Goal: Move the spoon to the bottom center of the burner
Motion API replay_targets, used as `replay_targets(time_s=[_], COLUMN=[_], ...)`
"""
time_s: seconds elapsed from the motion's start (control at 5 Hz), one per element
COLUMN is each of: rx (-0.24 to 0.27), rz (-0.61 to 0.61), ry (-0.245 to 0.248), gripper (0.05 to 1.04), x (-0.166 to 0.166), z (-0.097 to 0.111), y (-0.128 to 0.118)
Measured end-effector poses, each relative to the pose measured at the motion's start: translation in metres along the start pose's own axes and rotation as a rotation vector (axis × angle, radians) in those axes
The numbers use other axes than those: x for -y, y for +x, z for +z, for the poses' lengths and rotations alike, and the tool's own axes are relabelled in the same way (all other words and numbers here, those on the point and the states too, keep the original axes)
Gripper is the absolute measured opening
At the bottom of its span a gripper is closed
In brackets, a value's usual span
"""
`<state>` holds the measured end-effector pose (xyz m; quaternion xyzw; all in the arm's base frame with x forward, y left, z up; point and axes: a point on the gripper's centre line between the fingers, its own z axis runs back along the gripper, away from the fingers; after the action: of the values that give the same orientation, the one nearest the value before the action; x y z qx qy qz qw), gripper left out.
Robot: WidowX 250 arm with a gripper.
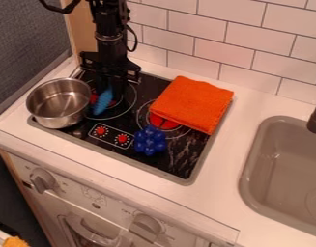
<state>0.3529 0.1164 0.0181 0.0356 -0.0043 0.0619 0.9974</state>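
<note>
- Camera view, where I look down at a slant: the blue spoon [103, 102] lies slantwise over the left burner [126, 103], its lower end near the front of the ring.
- I judge it light, stiff plastic, hard to break but apt to skid or twist on the slick stovetop [133, 157]; I'd pinch it across the narrow handle, if that is the end hidden beneath the hand [107, 87].
- That hand hangs right over the spoon's upper end; it is partly open, but whether it has hold of anything, I cannot tell.
- Just left of the spoon sits the metal pot [59, 103]; I'd watch for a bump there.
- Farther right, an orange cloth [193, 103] partly covers the other burner [162, 122], with a dark blue knobbly thing [150, 140] in front.
</note>
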Motion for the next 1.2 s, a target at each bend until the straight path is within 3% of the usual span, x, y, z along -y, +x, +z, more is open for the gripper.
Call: replay_targets(time_s=[0.2,0.4,0.6,0.8,1.0,1.2], rx=[0.113,0.139,0.136,0.097,0.079,0.084], rz=[-0.004,-0.012,-0.027,-0.019,-0.036,-0.035], ry=[-0.012,-0.022,-0.029,-0.029,-0.017,0.005], gripper=[0.389,0.388,0.389,0.388,0.388,0.388], x=[0.015,0.022,0.023,0.015,0.013,0.012], z=[0.041,0.055,0.055,0.042,0.029,0.023], y=[0.006,-0.013,-0.041,-0.076,-0.099,-0.103])
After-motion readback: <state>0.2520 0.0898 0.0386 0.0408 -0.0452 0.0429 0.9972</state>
